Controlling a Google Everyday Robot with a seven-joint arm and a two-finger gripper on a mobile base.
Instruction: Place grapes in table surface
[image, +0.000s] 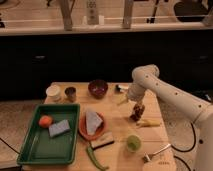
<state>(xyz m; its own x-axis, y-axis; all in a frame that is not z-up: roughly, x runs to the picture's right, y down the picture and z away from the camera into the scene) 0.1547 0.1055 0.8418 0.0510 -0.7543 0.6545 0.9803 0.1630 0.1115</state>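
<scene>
Nearest, the green tray holds an orange fruit and a grey block. Farther in, the grapes, a dark reddish bumpy clump, sit on the table surface directly under the gripper, whose fingers are spread. Beyond stands a maroon bowl.

I see the dark reddish-purple grapes bunched on the tan table near its right edge, directly under my spread-open gripper.
</scene>
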